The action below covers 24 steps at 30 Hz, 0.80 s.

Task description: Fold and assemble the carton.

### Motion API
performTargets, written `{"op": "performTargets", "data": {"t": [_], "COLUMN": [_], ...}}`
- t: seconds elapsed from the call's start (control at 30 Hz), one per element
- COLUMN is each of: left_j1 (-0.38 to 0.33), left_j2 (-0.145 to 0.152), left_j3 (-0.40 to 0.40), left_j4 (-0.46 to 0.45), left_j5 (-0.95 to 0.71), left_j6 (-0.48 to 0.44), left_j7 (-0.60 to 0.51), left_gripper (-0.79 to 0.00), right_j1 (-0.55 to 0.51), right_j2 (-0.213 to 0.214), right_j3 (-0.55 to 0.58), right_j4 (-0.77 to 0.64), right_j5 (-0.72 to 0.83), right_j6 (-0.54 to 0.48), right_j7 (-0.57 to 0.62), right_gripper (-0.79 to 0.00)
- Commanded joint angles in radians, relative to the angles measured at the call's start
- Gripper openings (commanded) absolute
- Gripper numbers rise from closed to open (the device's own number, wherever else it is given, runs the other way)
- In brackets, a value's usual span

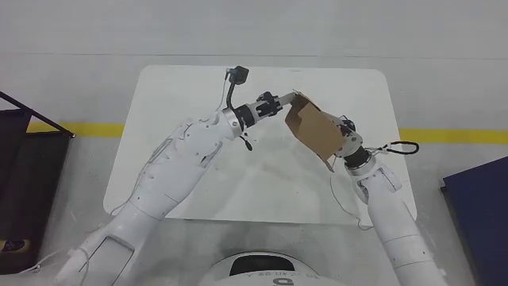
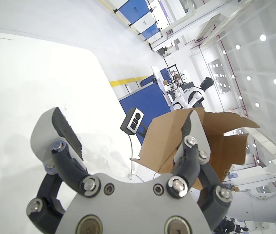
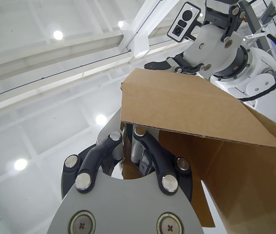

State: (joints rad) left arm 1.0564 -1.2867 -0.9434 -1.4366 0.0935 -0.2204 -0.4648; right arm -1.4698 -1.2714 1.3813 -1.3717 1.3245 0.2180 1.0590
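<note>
A brown carton [image 1: 312, 127], partly unfolded with loose flaps, is held up above the white table [image 1: 182, 111] between the two arms. My right gripper [image 3: 128, 136] is shut on a thin flap edge of the carton [image 3: 189, 108] at its lower right end; in the top view this gripper [image 1: 344, 130] sits at the carton's right side. My left gripper [image 2: 125, 115] is open wide at the carton's upper left corner [image 1: 278, 102]. One of its fingers [image 2: 191, 127] lies against the carton [image 2: 213, 142]; the other finger [image 2: 64, 132] hangs free over the table.
The table's near and left parts are bare. Past the table edges lie a yellow floor stripe [image 1: 452, 135], a blue panel [image 1: 484, 206] on the right and a dark frame [image 1: 24, 151] on the left.
</note>
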Motion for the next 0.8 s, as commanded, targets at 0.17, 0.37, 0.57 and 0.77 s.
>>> {"op": "performTargets", "data": {"t": [0.17,0.37,0.57,0.77], "left_j1": [0.005,-0.001,-0.007,-0.007], "left_j2": [-0.006,-0.012,-0.015,-0.009], "left_j3": [0.022,0.039,0.03,0.023], "left_j4": [-0.007,0.002,-0.009,-0.024], "left_j5": [0.018,0.037,0.045,0.085], "left_j6": [-0.004,0.003,0.013,0.028], "left_j7": [-0.016,-0.016,-0.002,-0.069], "left_gripper": [0.0,0.0,0.0,0.0], "right_j1": [-0.006,-0.016,-0.023,-0.019], "right_j2": [-0.001,0.0,0.001,0.001], "right_j3": [0.003,0.003,-0.004,-0.015], "right_j4": [-0.003,-0.03,-0.046,-0.045], "right_j5": [0.024,0.014,-0.015,-0.036], "right_j6": [-0.001,0.006,0.001,-0.004], "right_j7": [-0.004,-0.004,-0.014,-0.012], "right_gripper": [-0.785,-0.785,-0.785,-0.785]}}
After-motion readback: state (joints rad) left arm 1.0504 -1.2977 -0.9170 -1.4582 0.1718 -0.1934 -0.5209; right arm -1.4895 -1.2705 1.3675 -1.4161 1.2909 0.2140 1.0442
